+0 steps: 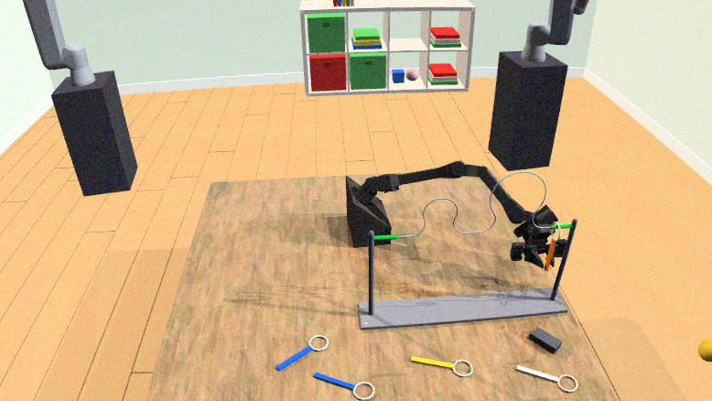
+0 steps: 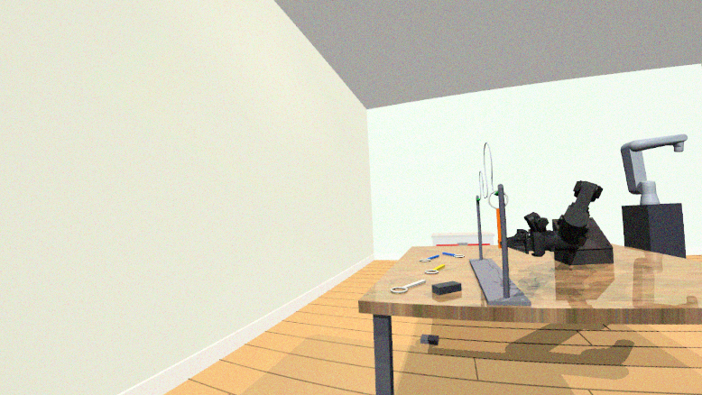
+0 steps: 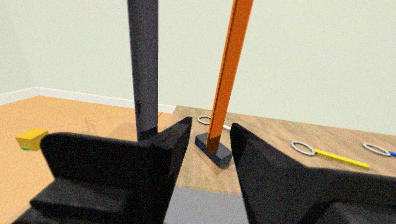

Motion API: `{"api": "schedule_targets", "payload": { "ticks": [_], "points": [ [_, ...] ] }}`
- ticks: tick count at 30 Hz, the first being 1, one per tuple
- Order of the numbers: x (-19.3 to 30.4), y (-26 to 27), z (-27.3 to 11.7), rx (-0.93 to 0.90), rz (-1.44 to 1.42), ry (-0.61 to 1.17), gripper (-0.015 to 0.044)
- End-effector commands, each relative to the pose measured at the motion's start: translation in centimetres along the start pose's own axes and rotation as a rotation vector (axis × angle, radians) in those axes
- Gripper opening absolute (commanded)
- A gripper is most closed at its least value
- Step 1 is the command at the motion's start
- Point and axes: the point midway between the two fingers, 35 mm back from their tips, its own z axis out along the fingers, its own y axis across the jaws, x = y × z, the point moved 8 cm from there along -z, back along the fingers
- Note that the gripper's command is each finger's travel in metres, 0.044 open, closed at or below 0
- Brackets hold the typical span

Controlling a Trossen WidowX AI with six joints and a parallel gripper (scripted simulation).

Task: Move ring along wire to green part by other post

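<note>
The ring (image 1: pixel 560 233) (image 2: pixel 507 199) hangs around the green wire part (image 1: pixel 566 226) beside the right post (image 1: pixel 563 264) (image 2: pixel 505 264) (image 3: pixel 143 60). Its orange handle (image 1: pixel 550 254) (image 2: pixel 498 225) (image 3: pixel 230 60) hangs down, slightly tilted in the top view. My gripper (image 1: pixel 546 265) (image 2: pixel 507 241) (image 3: pixel 211 124) is partly open, level, at the lower end of the handle. In the wrist view the handle shows between the fingertips, with no finger closed on it. The post is just left of it there. The other green part (image 1: pixel 385 237) is at the left post (image 1: pixel 371 274).
The thin grey wire (image 1: pixel 525 172) loops above my gripper and left of it. A grey base (image 1: pixel 447 311) joins the posts. A black block (image 1: pixel 544 340) (image 2: pixel 446 288) (image 3: pixel 225 157), blue wands, a yellow wand (image 1: pixel 432 363) and a white wand (image 1: pixel 537 373) lie beyond the base.
</note>
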Motion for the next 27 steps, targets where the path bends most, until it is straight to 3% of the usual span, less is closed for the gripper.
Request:
{"api": "schedule_targets", "payload": {
  "ticks": [1,27],
  "points": [
    [0.0,0.0,0.9,-0.002,-0.001,0.000,0.0160],
    [-0.1,-0.2,3.2,-0.004,-0.002,-0.002,0.0160]
  ]
}}
